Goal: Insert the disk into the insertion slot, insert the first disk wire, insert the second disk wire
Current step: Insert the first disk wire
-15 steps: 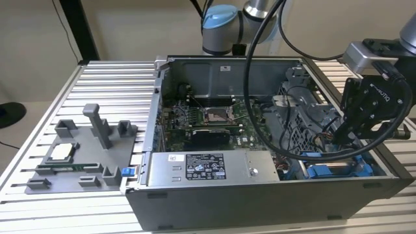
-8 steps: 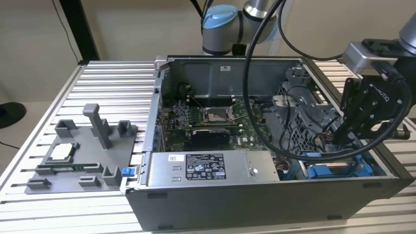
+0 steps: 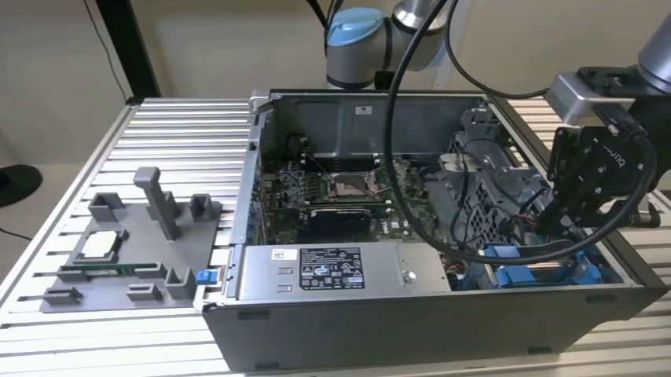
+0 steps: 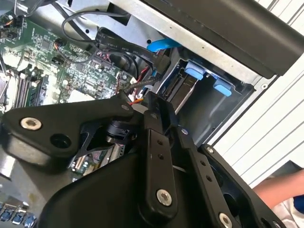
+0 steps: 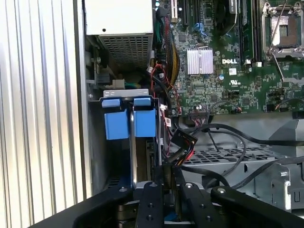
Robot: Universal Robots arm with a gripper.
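The gripper (image 5: 165,174) has its jaws pressed together, holding nothing I can make out. Just beyond lies a black wire plug (image 5: 183,144). Further, the disk (image 4: 183,94) seems seated in the insertion slot (image 5: 124,93) — so I judge the first wire is in hand, and it calls for exact alignment.

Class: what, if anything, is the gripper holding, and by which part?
It cannot be told. The gripper hangs by the insertion slot, close to a black wire connector, but its own body hides any contact.
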